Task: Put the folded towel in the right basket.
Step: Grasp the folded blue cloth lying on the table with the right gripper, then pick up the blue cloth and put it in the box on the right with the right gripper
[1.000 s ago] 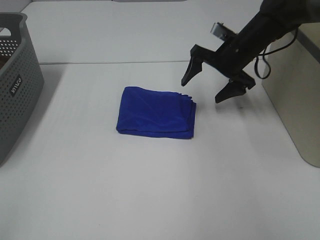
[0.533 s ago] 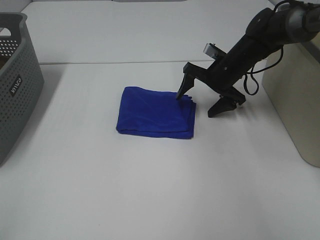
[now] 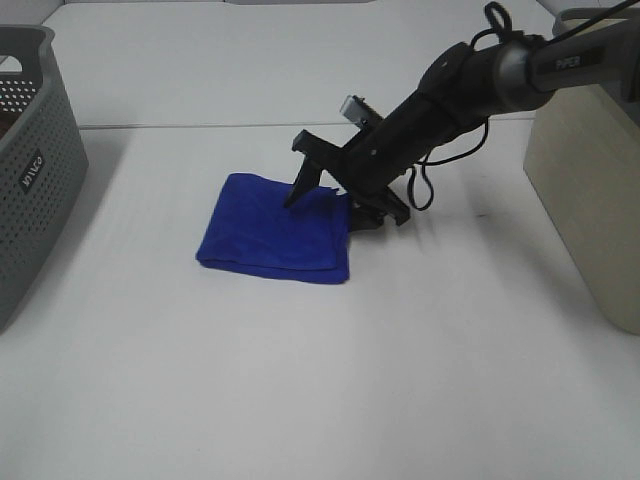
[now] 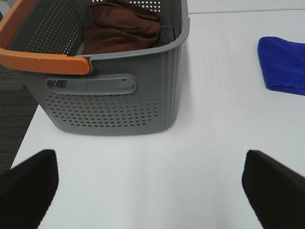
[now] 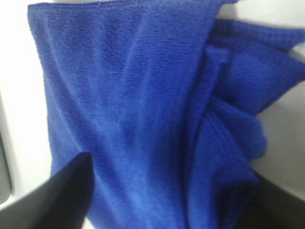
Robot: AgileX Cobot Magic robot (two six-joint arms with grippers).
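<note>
While the right hand (image 3: 330,203) straddles the right edge of the folded blue towel (image 3: 265,225), fingers apart | towel: one, open bench (image 3: 300,380) on its other sides | baskets: two, grey basket (image 3: 35,170) far left, beige basket (image 3: 585,190) far right | left hand (image 4: 152,186): spread wide, facing grey basket.

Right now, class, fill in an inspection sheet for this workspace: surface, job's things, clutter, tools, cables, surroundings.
Surface: white table, with a seam across the far side.
Job's things: blue towel, folded, lying flat mid-table; beige right basket at the table's right edge, inside hidden.
Clutter: grey basket on the left, holding a brown towel.
Tools: right tool open, straddling the towel's right edge; left tool open, holding nothing.
Cables: black cable loops off the right arm, above the table.
Surroundings: dark floor beside the table.
</note>
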